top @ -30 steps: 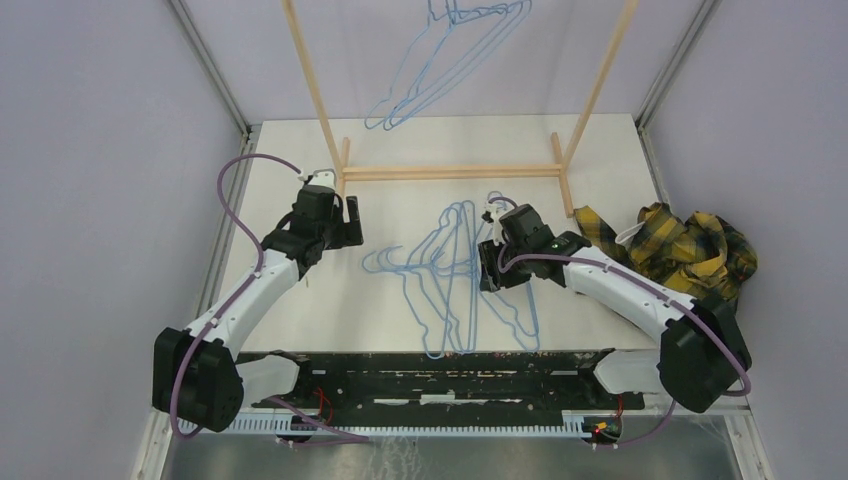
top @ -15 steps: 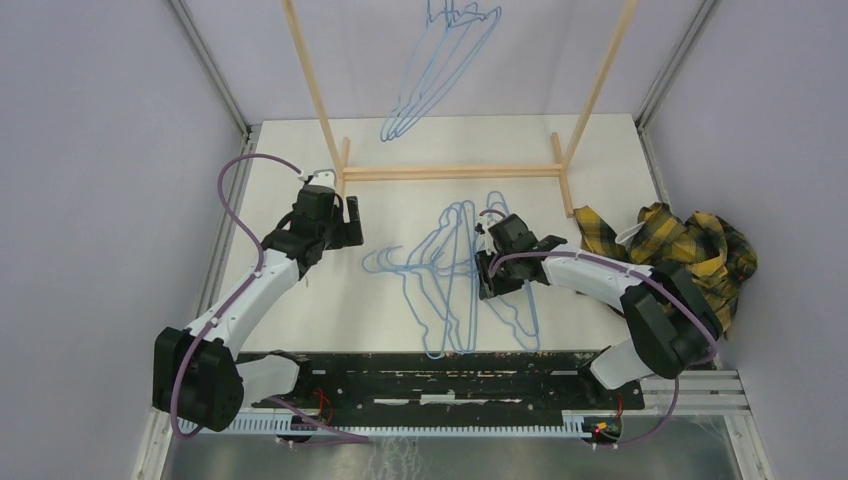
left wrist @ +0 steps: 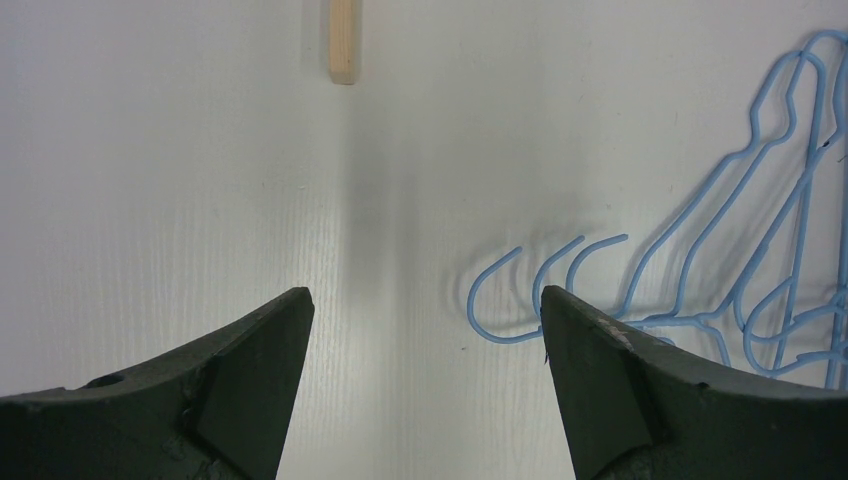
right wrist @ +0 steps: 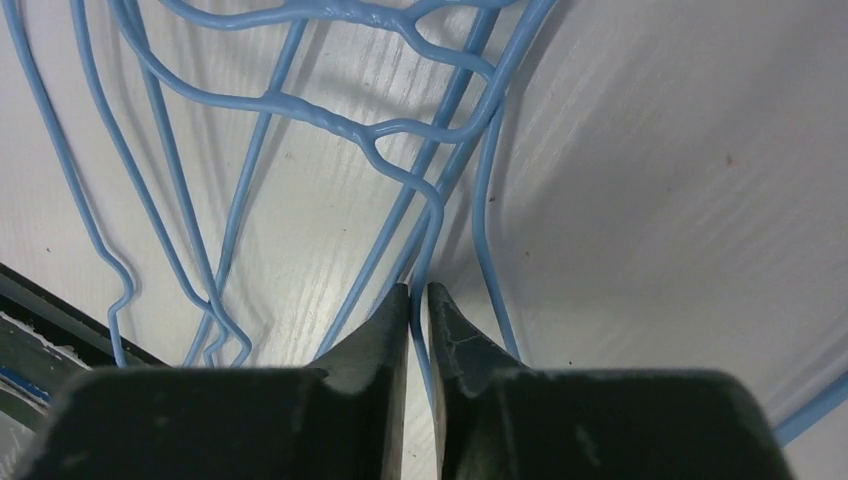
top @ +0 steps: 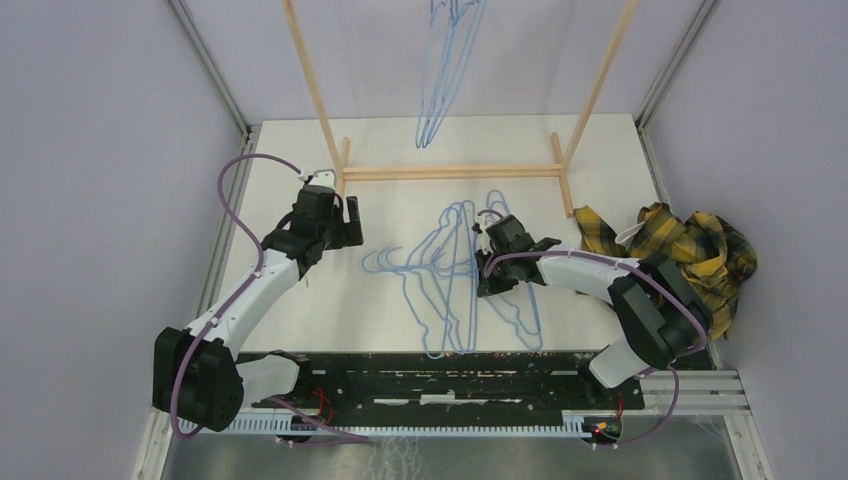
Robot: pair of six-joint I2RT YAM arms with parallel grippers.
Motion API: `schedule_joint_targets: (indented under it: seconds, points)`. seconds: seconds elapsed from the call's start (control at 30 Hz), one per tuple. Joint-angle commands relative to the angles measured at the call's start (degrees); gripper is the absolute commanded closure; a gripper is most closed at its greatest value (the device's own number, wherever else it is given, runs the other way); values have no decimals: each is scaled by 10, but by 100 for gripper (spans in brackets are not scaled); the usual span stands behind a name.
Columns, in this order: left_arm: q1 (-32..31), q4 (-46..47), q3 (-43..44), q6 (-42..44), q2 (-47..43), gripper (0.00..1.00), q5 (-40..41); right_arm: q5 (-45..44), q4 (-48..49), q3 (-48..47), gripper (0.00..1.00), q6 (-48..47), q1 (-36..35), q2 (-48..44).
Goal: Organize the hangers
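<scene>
no readable text, labels, brands, numbers or signs appear in any view.

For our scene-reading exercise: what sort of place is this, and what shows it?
Probably a robot lab test cell, not a home: the left arm and right arm are mounted at a white table inside plain walls, with a wooden rack and blue wire hangers.

One camera sits high up at the near edge and looks down on the whole desk [top: 400, 200]. The left wrist camera looks down past the left end effector [left wrist: 422, 295] from a little way up. The right wrist camera, behind the right end effector [right wrist: 418, 290], is very close to the desk. All three see the hangers [top: 447, 262] lying there.
</scene>
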State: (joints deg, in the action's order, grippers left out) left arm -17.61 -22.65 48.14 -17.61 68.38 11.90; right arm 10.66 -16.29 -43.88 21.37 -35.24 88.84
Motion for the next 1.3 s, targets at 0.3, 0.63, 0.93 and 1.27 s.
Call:
schedule_joint_targets:
  seconds: [0.3,0.63,0.93,1.27]
  points:
    - [-1,10,6,-15,-7,9,3,6,-120,-78,99,9,-2,-136]
    - [-1,10,9,-14,-10,9,0,40,-179,-138,99,32,95,-232]
    - [-1,10,7,-13,-16,9,1,240,-90,-164,99,97,242,-204]
    - [-1,11,8,-13,-19,9,-1,405,116,-210,99,281,297,-177]
